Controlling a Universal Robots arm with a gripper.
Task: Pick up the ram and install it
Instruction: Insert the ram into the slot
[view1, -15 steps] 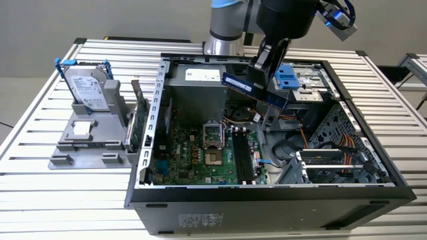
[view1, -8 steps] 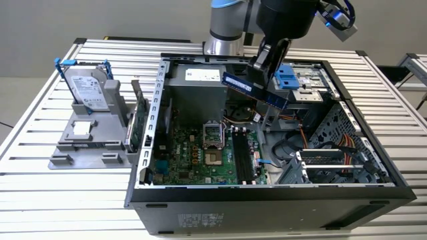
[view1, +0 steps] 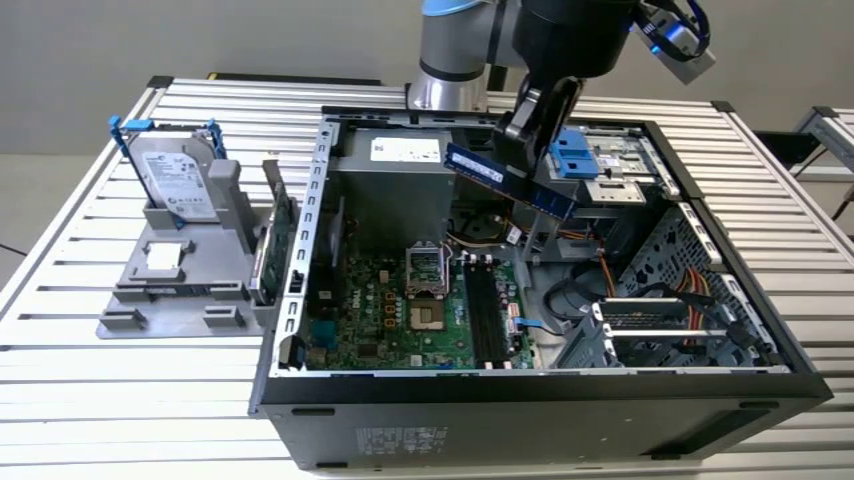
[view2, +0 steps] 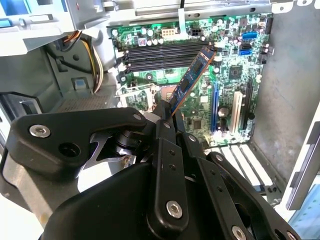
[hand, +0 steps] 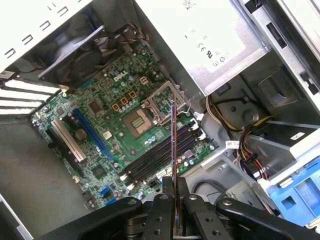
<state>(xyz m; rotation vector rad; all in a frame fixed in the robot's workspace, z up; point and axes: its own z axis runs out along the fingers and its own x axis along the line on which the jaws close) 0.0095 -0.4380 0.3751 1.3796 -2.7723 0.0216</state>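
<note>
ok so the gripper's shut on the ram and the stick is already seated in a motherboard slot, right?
Not seated. The gripper is shut on the ram, but the exterior view shows the stick held tilted in the air above the motherboard, clear of the memory slots.

In the exterior view the arm (view1: 454, 45) runs out of my picture at twelve o'clock, and the table (view1: 80, 390) at six and nine. Where the gripper (view1: 534, 150) meets the ram (view1: 497, 172) is large enough for me to see there. In both wrist views the ram's held end is buried between the fingers (hand: 167, 189). In the first wrist view it stands edge-on, hiding its faces.
</note>
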